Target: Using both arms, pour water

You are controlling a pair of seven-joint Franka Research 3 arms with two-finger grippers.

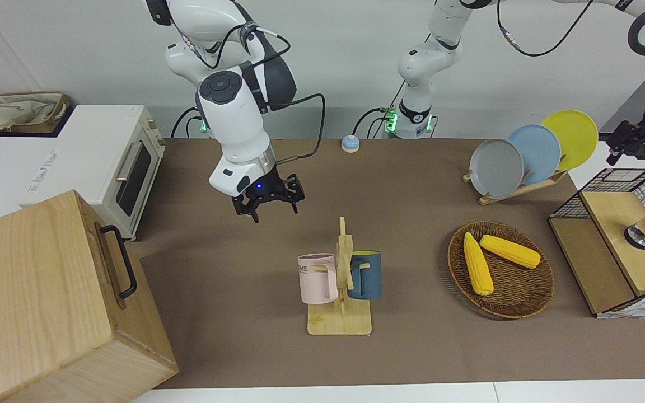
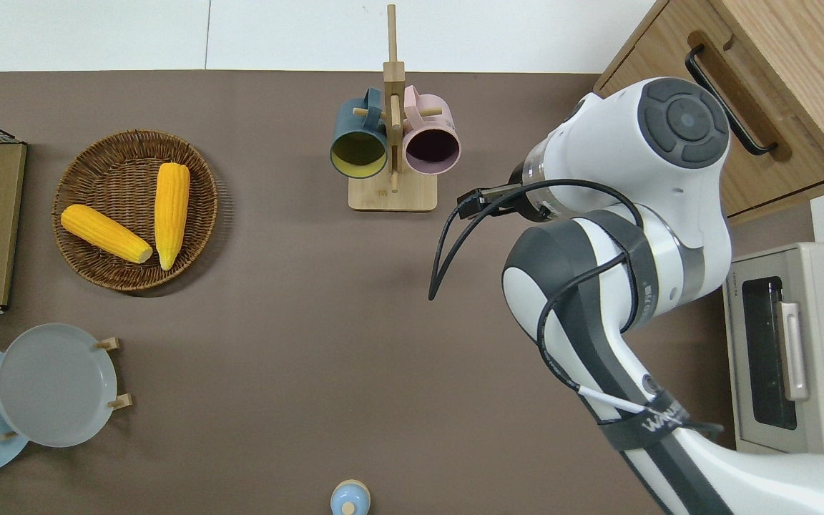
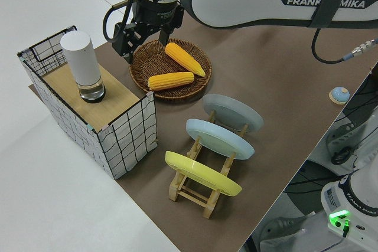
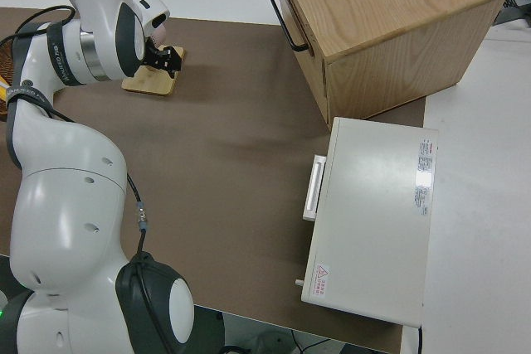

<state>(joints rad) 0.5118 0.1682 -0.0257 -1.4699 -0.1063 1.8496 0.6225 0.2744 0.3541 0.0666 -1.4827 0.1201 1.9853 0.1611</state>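
R gripper [image 1: 271, 208] hangs above bare brown surface [image 1: 233, 313], fingers apart, nothing held; it sits near the mug rack [image 1: 342, 291], toward the R arm's end of it. Pink mug [image 1: 318, 278] & blue mug [image 1: 365, 274] hang on the rack, one per side. L gripper [image 3: 131, 41] is up in the air at the L arm's end of the surface, between the wire crate [image 3: 88, 110] & the corn basket [image 3: 171, 69]; fingers spread, empty. White bottle [image 3: 84, 66] stands upright on the crate's wooden top. Two corn cobs [image 1: 477, 263] lie in the basket. Three plates [image 1: 532, 154] lean in a wooden stand, nearer the robots than the basket. Toaster oven [image 1: 115, 162] & wooden box [image 1: 48, 302] at the R arm's end.
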